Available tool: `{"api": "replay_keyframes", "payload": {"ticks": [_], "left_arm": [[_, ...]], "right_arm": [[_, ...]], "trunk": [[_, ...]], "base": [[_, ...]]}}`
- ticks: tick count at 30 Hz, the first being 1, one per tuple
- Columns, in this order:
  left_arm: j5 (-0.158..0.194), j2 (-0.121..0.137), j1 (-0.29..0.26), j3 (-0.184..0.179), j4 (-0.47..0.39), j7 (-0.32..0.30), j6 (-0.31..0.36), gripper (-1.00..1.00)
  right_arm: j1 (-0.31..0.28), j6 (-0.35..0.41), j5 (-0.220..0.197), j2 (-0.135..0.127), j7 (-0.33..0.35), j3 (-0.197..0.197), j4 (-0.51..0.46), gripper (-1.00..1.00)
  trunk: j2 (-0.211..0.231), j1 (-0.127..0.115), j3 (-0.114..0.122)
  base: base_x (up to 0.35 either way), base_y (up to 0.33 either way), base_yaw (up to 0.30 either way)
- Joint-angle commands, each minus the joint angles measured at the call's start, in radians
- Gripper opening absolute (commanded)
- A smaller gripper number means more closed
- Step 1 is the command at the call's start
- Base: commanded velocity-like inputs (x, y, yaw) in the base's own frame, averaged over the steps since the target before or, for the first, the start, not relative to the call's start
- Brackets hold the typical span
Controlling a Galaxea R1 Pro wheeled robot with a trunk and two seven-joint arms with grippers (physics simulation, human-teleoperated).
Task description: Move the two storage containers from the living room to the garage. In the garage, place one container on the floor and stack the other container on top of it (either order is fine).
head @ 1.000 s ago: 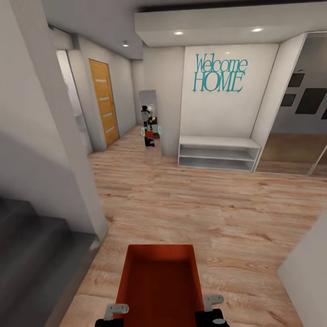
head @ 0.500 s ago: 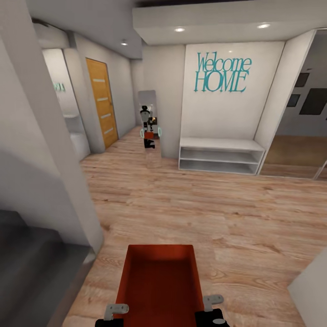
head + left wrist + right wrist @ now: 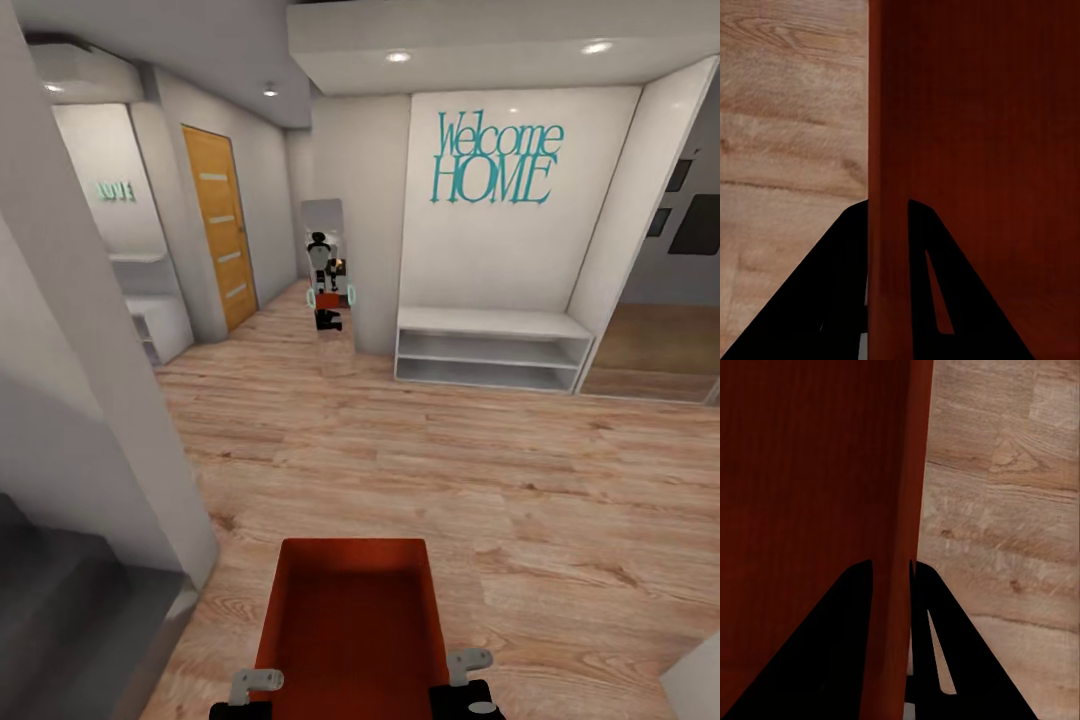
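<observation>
I'm rolling over a light wood plank floor [image 3: 450, 480] that runs ahead into a hallway. Standing directly on it against the far wall is a low white shelf bench [image 3: 490, 348] with open compartments, and just beside that a tall mirror [image 3: 328, 270] stands on the planks. At my left a pale wall corner [image 3: 120, 430] meets the boards, with a dark grey step [image 3: 70, 610] beside it.

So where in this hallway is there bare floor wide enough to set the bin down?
Bare light wood plank floor spreads between the carried orange-red open-top plastic bin and the white open-shelf bench. It is tighter at left, where the pale grey wall corner and dark grey stairs border it.
</observation>
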Motion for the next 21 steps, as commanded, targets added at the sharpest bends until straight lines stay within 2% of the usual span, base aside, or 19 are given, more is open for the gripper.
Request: {"api": "replay_keyframes", "payload": {"ticks": [1, 21], "left_arm": [[0.012, -0.002, -0.001, -0.042, 0.003, -0.002, -0.003, -1.0], [0.012, -0.002, -0.001, -0.042, 0.003, -0.002, -0.003, -1.0]], "right_arm": [[-0.001, 0.005, -0.004, 0.001, 0.001, 0.021, -0.004, -1.0], [-0.001, 0.005, -0.004, 0.001, 0.001, 0.022, -0.004, -1.0]], "trunk": [[-0.001, 0.001, -0.002], [-0.001, 0.001, -0.004]], "base": [[0.343, 0.0, 0.0], [0.343, 0.0, 0.033]]}}
